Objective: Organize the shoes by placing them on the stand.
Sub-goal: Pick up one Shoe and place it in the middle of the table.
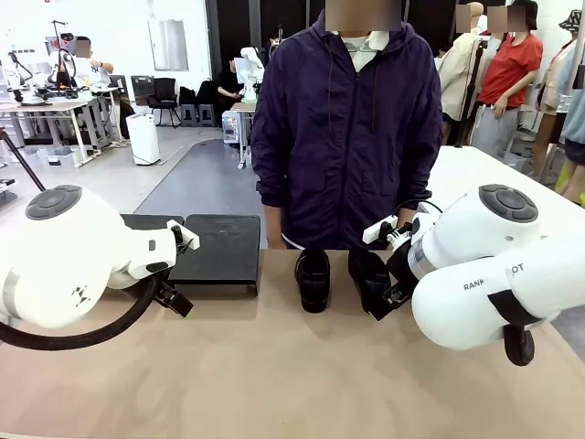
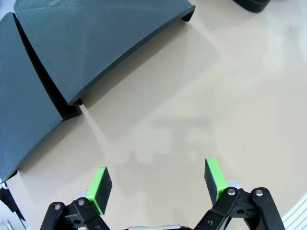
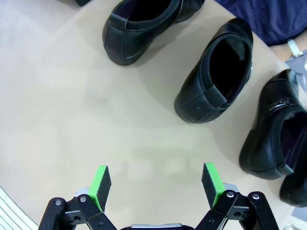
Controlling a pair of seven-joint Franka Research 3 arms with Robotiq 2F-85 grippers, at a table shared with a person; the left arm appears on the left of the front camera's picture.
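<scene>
Glossy black shoes stand at the table's far middle: one shoe [image 1: 313, 279] in the open, a second shoe [image 1: 367, 274] partly behind my right gripper [image 1: 391, 294]. The right wrist view has several shoes ahead, among them one [image 3: 144, 26], another [image 3: 217, 79] and a third [image 3: 273, 129], all upright on the tabletop. My right gripper [image 3: 155, 173] is open and apart from them. The stand [image 1: 219, 247] is a pair of matte-black platforms at the far left, seen as one platform [image 2: 105, 43] and its neighbour [image 2: 19, 96]. My left gripper [image 2: 156, 173] hangs open over bare table beside it, also visible low at the left [image 1: 175, 300].
A person in a dark purple jacket [image 1: 347, 128] stands at the table's far edge, right behind the shoes. The tan tabletop [image 1: 292, 375] stretches bare toward the near side. Both white arms crowd the left and right flanks.
</scene>
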